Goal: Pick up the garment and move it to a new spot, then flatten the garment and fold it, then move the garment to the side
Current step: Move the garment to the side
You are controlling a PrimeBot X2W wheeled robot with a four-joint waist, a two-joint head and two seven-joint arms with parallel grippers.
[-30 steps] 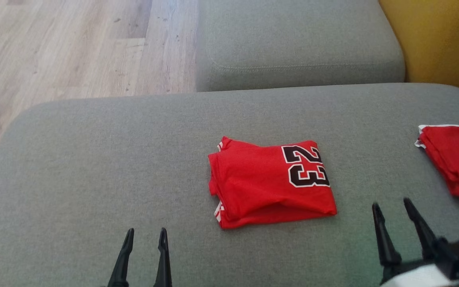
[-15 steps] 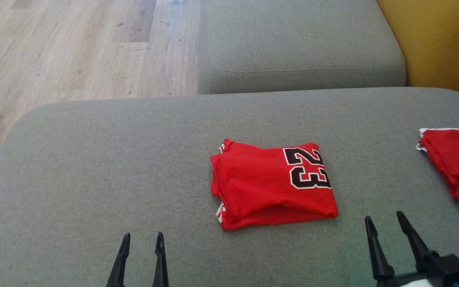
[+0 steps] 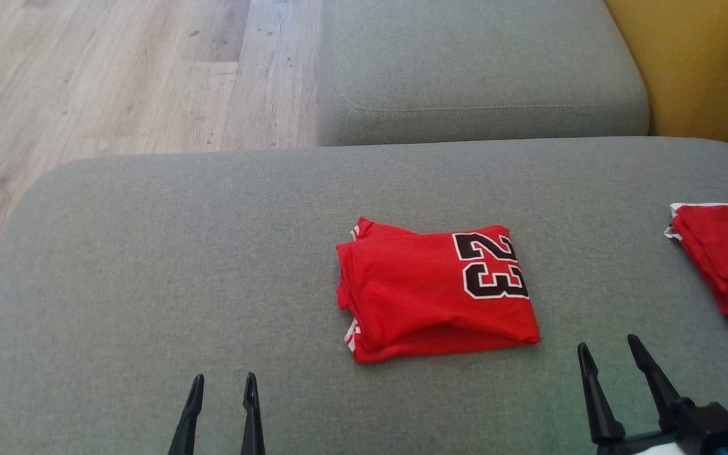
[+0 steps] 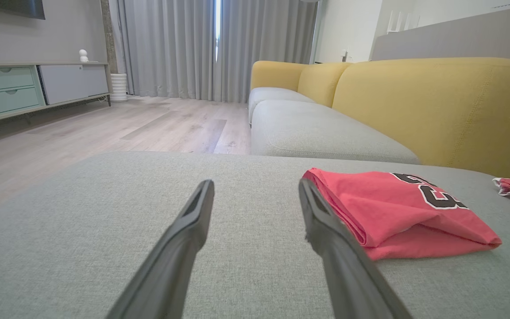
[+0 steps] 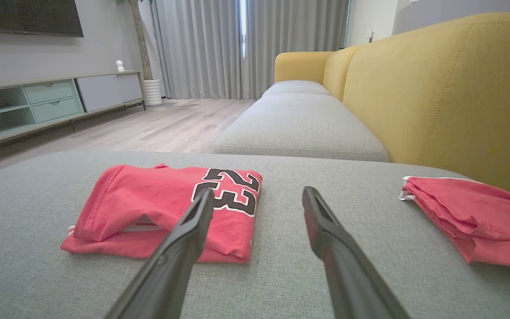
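Observation:
A red garment (image 3: pixel 433 294) with a black "23" lies folded into a small rectangle in the middle of the grey cushion (image 3: pixel 149 265). It also lies to the right of my left fingers in the left wrist view (image 4: pixel 392 208) and to the left in the right wrist view (image 5: pixel 157 208). My left gripper (image 3: pixel 222 382) is open near the cushion's front edge, left of the garment and apart from it. My right gripper (image 3: pixel 610 351) is open at the lower right, just off the garment's near right corner, holding nothing.
A second red garment (image 3: pixel 724 259) lies at the cushion's right edge, seen too in the right wrist view (image 5: pixel 472 221). Another grey seat cushion (image 3: pixel 484 69) lies beyond. A yellow sofa back (image 3: pixel 699 69) rises at the right. Wooden floor (image 3: pixel 105 76) lies to the left.
Both grippers have drawn back toward the bottom of the head view, the right one more. The head view has shifted slightly. The folded garment has stayed put.

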